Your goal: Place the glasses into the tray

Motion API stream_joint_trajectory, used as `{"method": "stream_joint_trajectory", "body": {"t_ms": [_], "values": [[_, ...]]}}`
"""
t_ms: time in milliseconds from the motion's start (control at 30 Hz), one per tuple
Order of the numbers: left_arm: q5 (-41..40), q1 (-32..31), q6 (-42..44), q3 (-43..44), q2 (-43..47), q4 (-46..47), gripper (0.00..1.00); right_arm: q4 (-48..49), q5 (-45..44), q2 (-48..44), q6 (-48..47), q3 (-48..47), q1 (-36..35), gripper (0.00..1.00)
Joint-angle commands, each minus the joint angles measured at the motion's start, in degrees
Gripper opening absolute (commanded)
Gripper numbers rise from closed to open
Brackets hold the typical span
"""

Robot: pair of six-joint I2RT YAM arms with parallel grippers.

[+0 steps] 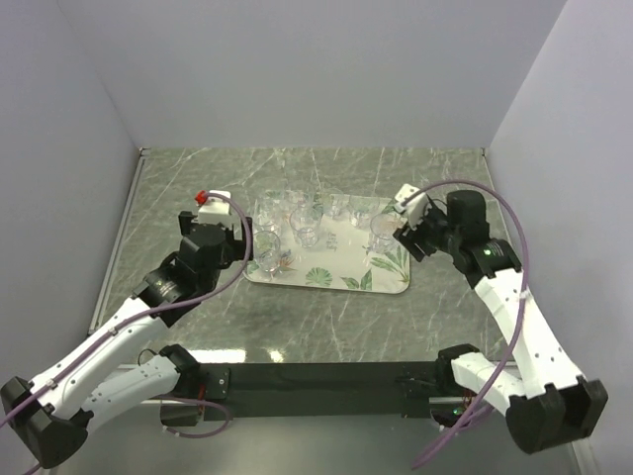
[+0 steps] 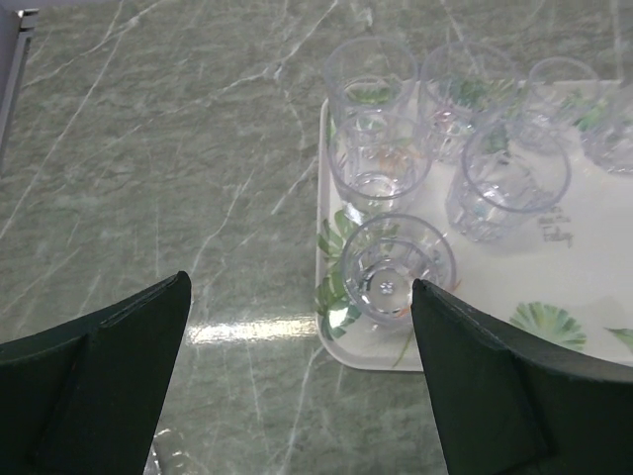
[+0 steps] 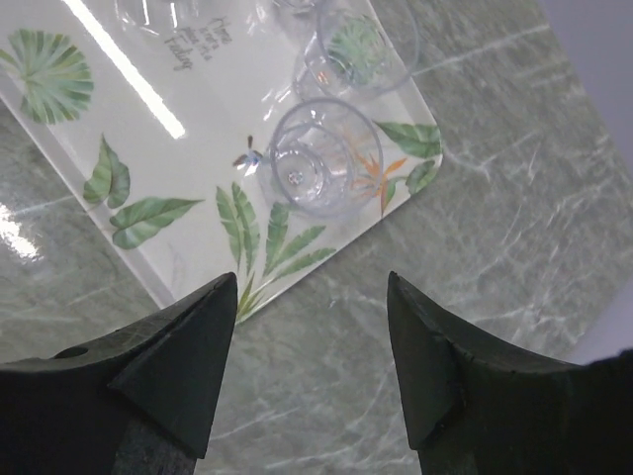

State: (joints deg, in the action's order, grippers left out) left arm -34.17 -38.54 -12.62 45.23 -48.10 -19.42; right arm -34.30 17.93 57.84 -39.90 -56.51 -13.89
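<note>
The tray (image 1: pixel 341 247) lies in the middle of the green marble table, with several clear glasses standing upright on it. My left gripper (image 1: pixel 244 240) is open and empty at the tray's left edge. In the left wrist view it (image 2: pixel 299 282) hovers over the tray's (image 2: pixel 584 247) near left corner, next to the nearest glass (image 2: pixel 396 269). My right gripper (image 1: pixel 403 236) is open and empty at the tray's right edge. In the right wrist view it (image 3: pixel 312 279) sits just off the tray's (image 3: pixel 198 89) corner, a short way from a glass (image 3: pixel 316 163).
Grey walls close in the table at the back and both sides. A metal strip (image 1: pixel 132 203) runs along the left edge. The black base rail (image 1: pixel 316 381) lies along the near edge. Bare marble shows in front of the tray (image 1: pixel 326 317).
</note>
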Motion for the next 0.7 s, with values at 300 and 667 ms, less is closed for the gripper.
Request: {"method": "stream_joint_trajectory", "body": {"t_ms": [300,667], "values": [[7.63,0.22,-15.49,10.4,6.96,-13.7,0.99,4.25,13.79,-10.29,6.68,9.66,7.64,0.69],[8.51,0.22,-28.85,12.95,8.99,-24.52,0.99,-1.72,20.64,-9.77,7.2,6.59,8.88,0.69]]}}
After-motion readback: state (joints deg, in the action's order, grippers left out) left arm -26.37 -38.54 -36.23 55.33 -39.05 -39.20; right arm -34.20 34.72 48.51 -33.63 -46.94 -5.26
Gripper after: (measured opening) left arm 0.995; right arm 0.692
